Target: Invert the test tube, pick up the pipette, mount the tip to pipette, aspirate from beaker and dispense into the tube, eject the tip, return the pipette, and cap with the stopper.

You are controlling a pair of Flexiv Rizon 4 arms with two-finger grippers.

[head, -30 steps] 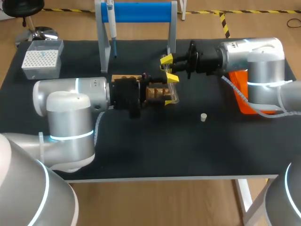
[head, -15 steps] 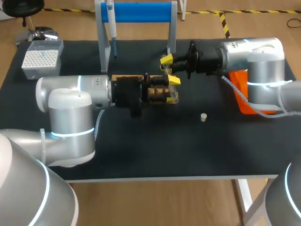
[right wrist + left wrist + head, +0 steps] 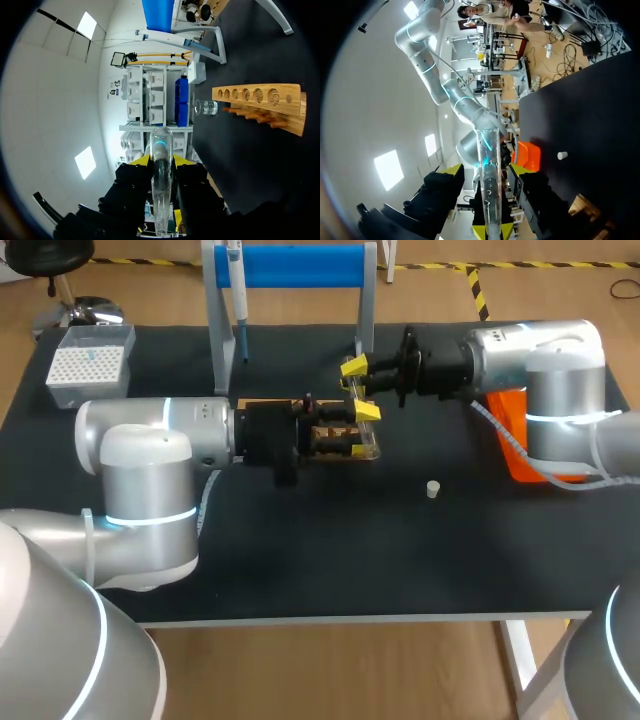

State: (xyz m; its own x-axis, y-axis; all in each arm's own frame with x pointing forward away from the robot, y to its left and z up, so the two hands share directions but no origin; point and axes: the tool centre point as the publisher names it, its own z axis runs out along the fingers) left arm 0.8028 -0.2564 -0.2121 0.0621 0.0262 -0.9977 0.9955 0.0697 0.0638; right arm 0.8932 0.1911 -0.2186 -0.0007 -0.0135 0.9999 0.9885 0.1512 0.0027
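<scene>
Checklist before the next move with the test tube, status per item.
1. Hold: right gripper shut on test tube: ok.
2. Second hold: left gripper also gripping the test tube: not yet.
3. Landing spot: rack holes empty: ok.
4. Next tool: pipette hanging on its stand: ok.
5. Cap: stopper lying apart from both arms: ok.

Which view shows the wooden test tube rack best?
The right wrist view: the rack shows unobstructed, its row of holes plain. In the head view the left gripper hides much of it; the left wrist view catches only a wooden corner.
</scene>
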